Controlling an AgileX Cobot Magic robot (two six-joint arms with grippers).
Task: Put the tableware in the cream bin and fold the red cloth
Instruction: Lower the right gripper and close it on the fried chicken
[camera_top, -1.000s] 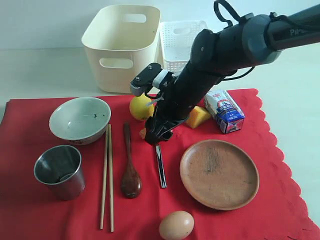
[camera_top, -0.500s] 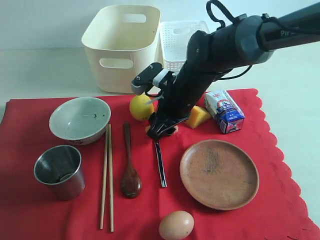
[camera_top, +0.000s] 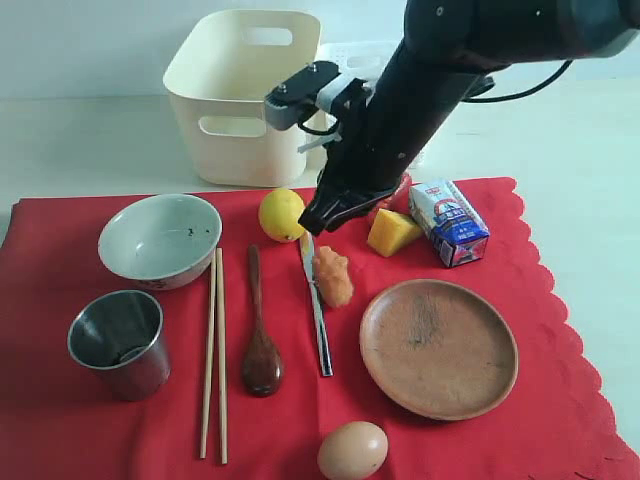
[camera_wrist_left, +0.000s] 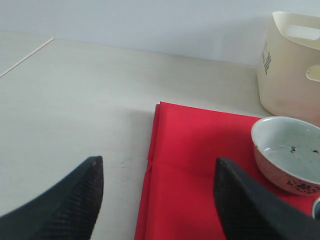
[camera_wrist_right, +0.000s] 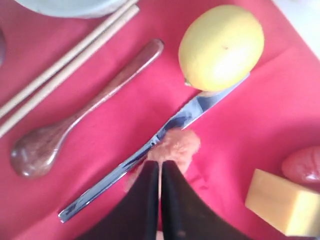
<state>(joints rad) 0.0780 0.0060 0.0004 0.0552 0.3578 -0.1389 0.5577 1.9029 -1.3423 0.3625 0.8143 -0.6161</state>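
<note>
Right hand (camera_wrist_right: 160, 172) clenched empty above knife (camera_wrist_right: 172, 122); left hand (camera_wrist_left: 157, 167) spread over red cloth (camera_wrist_left: 190, 150) edge.

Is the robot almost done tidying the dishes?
Not yet. Nothing looks done: bowl, steel cup, chopsticks, spoon, knife and plate all lie on the red cloth, none in the cream bin. The right pincer is shut, empty, above the knife. To do: all six pieces, then folding the flat cloth.

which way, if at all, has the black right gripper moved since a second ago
Yes. The right gripper rose away from the steel knife, toward the large cream plastic bin, jaws shut.
</note>
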